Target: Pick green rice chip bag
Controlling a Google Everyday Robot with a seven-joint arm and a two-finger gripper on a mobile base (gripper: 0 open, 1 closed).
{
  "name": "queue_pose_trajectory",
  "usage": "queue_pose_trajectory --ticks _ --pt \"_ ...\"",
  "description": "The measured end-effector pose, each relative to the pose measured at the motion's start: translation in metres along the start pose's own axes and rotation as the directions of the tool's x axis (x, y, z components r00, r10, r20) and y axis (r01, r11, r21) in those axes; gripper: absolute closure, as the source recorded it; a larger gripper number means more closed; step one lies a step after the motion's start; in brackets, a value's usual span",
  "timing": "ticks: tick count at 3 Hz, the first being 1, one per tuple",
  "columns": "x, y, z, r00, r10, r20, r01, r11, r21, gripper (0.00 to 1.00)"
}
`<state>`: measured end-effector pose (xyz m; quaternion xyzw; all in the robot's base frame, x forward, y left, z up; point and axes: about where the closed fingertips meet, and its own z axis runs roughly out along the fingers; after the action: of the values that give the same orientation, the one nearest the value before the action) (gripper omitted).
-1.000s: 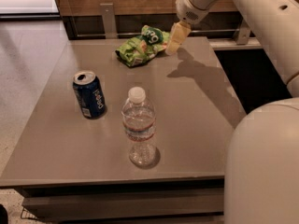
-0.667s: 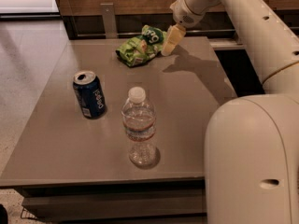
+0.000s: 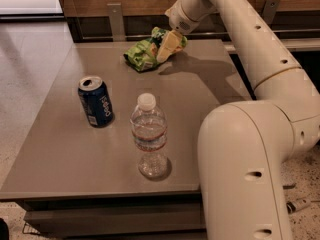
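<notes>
Gripper: you have the gripper (image 3: 167, 46) at the far side of the counter (image 3: 65, 149), pointing down and to the left, its pale tip against the right side of the green rice chip bag (image 3: 141, 55)
Grip state: you cannot tell from this view whether it is open or closed; only a single pale wedge shows against the foil
Green rice chip bag: it lies crumpled on the counter near the far edge, slightly right of the middle, with most of its light-green body to the left of the gripper and a darker green part showing just behind the tip
Arm: your cream arm (image 3: 250, 39) comes in from the upper right and bends down to the bag, and its shadow falls on the counter to the right of the bag
Blue can: the blue can (image 3: 96, 101) stands upright on the left half, well apart from the bag
Water bottle: the clear water bottle (image 3: 149, 136) with a white cap stands upright nearer the front edge, just right of the can and not touching it
Behind: a metal bracket (image 3: 116, 19) stands against the wooden wall past the counter's far edge
</notes>
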<state>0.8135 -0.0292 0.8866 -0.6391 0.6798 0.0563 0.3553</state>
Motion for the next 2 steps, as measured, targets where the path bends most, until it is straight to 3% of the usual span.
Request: queue_pose_trajectory --ticks 2 --pt "-0.016 0.020 0.056 0.998 0.050 0.045 -0.046 0.9957 -0.081 0.00"
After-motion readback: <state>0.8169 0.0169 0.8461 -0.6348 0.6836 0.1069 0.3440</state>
